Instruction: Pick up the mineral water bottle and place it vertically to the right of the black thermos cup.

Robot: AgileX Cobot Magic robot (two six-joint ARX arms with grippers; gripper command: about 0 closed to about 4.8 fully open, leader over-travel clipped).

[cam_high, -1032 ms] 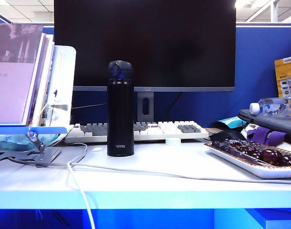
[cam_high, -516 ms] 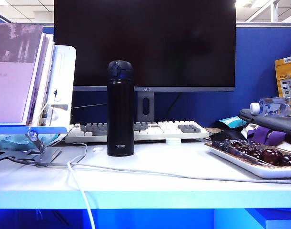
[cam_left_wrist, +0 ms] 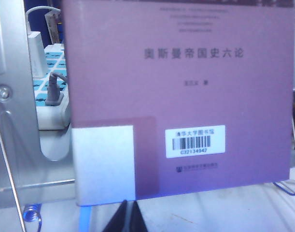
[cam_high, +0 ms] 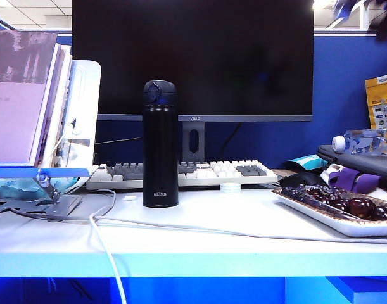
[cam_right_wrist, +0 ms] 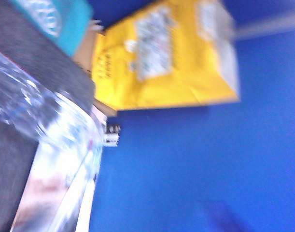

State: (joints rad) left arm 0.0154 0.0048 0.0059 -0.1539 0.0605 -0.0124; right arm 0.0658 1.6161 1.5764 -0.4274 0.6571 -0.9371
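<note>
The black thermos cup [cam_high: 160, 145] stands upright mid-table in front of the keyboard. The mineral water bottle [cam_high: 367, 140] lies on its side on a dark grey bag [cam_high: 358, 163] at the far right, its white cap toward the thermos; the right wrist view shows it as a clear blur [cam_right_wrist: 26, 108]. My right gripper [cam_high: 355, 9] is only a dark blur high in the exterior view's top right corner, well above the bottle, and its jaws cannot be made out. My left gripper [cam_left_wrist: 128, 220] is shut on nothing, facing a purple book [cam_left_wrist: 186, 96].
A tray of dark round fruit [cam_high: 345, 221] sits at the front right below the bag. A yellow box [cam_high: 381, 101] stands behind the bottle. Keyboard [cam_high: 187, 172] and monitor [cam_high: 193, 57] lie behind the thermos. Books on a stand [cam_high: 28, 95] fill the left. A white cable [cam_high: 104, 244] crosses the front.
A dark blur of my right arm has come into the top right corner of the exterior view. Thermos and bottle have not moved.
</note>
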